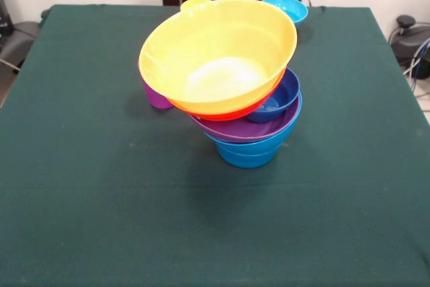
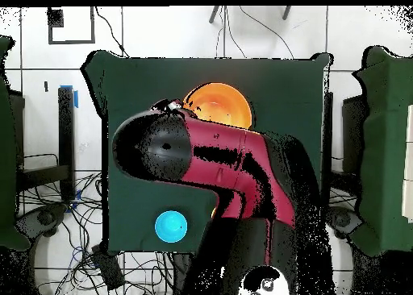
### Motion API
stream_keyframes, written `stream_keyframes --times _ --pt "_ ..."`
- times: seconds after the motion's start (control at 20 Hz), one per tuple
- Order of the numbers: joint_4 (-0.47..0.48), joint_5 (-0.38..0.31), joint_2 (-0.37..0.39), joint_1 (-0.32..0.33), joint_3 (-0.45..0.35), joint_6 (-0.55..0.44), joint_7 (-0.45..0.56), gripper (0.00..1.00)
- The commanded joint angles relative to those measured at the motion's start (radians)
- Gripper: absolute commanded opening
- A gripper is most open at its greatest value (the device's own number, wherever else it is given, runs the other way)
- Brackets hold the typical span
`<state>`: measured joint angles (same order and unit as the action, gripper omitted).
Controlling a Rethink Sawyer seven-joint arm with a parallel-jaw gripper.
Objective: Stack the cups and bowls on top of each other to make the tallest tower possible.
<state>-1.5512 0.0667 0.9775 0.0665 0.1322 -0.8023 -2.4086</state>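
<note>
The tower (image 1: 235,92) stands mid-table and leans left. From the bottom it is a mid-blue bowl (image 1: 247,151), a wide purple bowl (image 1: 250,129), a small dark blue bowl (image 1: 279,97), an orange bowl (image 1: 225,112) and a large yellow bowl (image 1: 218,55) tilted toward the camera. A purple cup (image 1: 156,95) peeks out behind the tower's left side. The rim of a yellow cup (image 1: 193,3) shows behind the yellow bowl. A small cyan bowl (image 1: 287,8) sits alone at the far edge. In the overhead view the red and black arm (image 2: 218,167) covers most of the tower. Only the yellow bowl (image 2: 218,105) and the cyan bowl (image 2: 171,226) show there. The gripper shows only in the overhead view.
The green cloth table (image 1: 87,186) carries everything. Cables and dark equipment (image 1: 410,38) lie off its right edge, and a dark object (image 1: 17,38) off its left edge. Cables (image 2: 81,251) run over the floor beside the robot's base.
</note>
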Motion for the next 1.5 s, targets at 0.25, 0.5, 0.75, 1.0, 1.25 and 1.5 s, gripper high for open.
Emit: stream_keyframes --times 0.25,0.5,0.75,1.0,1.25,1.5 --pt "0.003 -0.131 -0.080 0.064 -0.191 0.024 0.258 0.00" --pt "0.012 -0.160 -0.099 0.085 -0.224 0.043 0.241 0.00" --pt "0.024 -0.183 -0.114 0.106 -0.257 0.049 0.232 0.00" --pt "0.027 -0.203 -0.124 0.125 -0.285 0.062 0.224 0.00" --pt "0.033 -0.218 -0.113 0.152 -0.312 0.033 0.239 0.00" --pt "0.043 -0.232 -0.104 0.179 -0.340 0.002 0.255 0.00"
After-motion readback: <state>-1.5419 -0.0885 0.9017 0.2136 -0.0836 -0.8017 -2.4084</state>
